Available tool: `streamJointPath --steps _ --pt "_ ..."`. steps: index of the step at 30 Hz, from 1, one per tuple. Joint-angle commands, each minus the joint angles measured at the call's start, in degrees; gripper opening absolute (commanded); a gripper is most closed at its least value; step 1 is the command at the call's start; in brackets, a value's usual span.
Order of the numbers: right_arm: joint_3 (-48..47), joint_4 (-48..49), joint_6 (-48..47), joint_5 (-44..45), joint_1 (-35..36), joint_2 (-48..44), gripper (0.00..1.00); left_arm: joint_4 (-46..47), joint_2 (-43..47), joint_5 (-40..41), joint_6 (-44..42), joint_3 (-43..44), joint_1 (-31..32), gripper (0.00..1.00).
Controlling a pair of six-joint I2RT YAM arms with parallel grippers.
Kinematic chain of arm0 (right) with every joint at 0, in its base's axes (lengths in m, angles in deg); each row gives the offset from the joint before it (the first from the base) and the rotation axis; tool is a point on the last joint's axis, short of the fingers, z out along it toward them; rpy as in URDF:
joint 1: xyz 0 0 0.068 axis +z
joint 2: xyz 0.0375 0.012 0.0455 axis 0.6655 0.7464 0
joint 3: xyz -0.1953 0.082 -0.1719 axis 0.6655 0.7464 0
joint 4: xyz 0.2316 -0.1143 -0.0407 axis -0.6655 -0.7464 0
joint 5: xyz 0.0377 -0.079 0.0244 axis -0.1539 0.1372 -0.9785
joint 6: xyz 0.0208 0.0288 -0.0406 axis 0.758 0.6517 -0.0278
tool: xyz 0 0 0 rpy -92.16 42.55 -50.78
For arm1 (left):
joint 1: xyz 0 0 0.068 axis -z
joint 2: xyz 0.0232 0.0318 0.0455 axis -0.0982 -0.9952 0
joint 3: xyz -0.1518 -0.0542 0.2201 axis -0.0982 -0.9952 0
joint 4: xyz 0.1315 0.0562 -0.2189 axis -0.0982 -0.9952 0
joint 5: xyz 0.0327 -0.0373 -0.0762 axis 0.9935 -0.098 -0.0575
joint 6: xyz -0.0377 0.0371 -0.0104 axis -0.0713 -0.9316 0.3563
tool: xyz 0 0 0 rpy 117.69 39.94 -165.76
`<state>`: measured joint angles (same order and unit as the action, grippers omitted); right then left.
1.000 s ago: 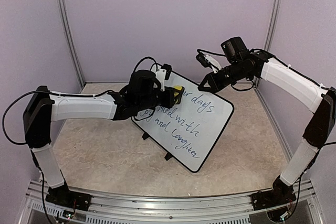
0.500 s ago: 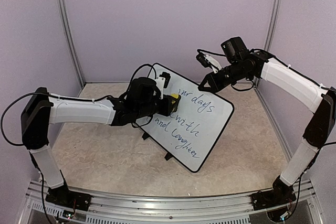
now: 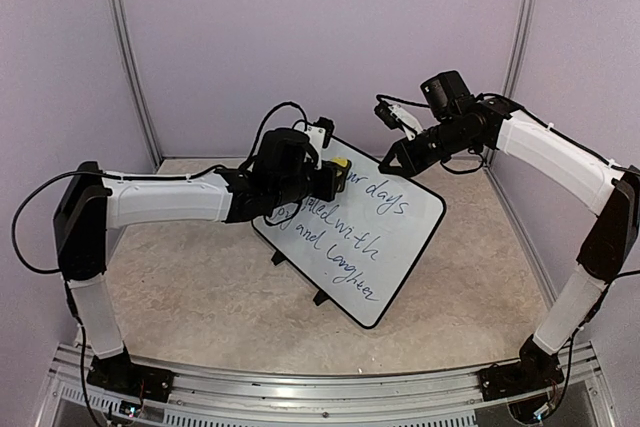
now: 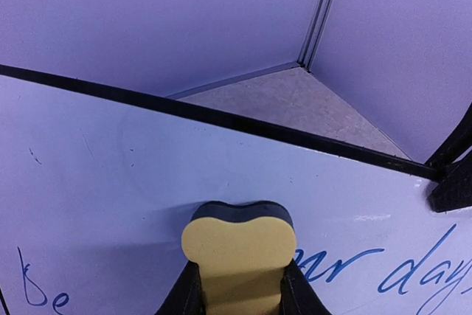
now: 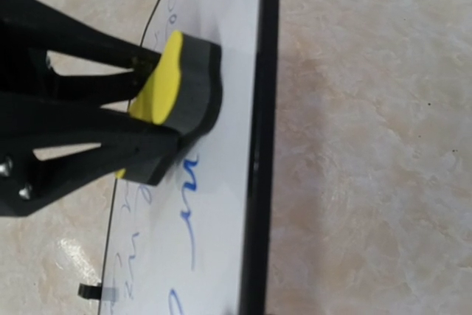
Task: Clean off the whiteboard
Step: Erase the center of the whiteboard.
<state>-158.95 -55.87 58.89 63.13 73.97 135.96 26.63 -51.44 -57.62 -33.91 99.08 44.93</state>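
The whiteboard (image 3: 400, 237) stands tilted on its small black feet, with blue and black cursive writing across it. Its top left part (image 4: 110, 182) is wiped white. My left gripper (image 3: 335, 179) is shut on a yellow eraser (image 3: 340, 165) with a dark felt face. It presses the eraser (image 4: 238, 245) flat on the board, left of the word "days". The right wrist view shows the eraser (image 5: 181, 82) and the left fingers (image 5: 81, 145) on the board (image 5: 214, 241). My right gripper (image 3: 388, 162) grips the board's top edge; its fingers (image 4: 451, 175) show at the frame.
Purple walls with aluminium posts (image 3: 125, 57) enclose the beige table (image 3: 180, 287). The board's feet (image 3: 320, 297) stick out at its lower left side. The right arm (image 3: 560, 162) reaches in from the right over the board's far corner.
My left gripper slid the eraser down and left on the board, then back up and right to near the top edge. The right arm has not moved.
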Motion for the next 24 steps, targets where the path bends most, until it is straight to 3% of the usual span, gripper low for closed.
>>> streamJointPath --steps 1,13,24 --pt "-0.3 2.9 -6.7 -8.8 3.7 -3.0 0.0 -4.2 -0.9 -0.1 0.3 -5.7 -0.4 0.15" --pt "-0.6 3.0 -6.7 -8.8 3.6 -2.6 0.0 -12.1 1.9 7.5 5.1 -13.1 -1.4 0.13" --pt "-0.5 2.8 -6.4 -9.0 3.6 -2.8 0.0 -4.3 3.1 1.8 3.5 -11.6 -4.2 0.13"
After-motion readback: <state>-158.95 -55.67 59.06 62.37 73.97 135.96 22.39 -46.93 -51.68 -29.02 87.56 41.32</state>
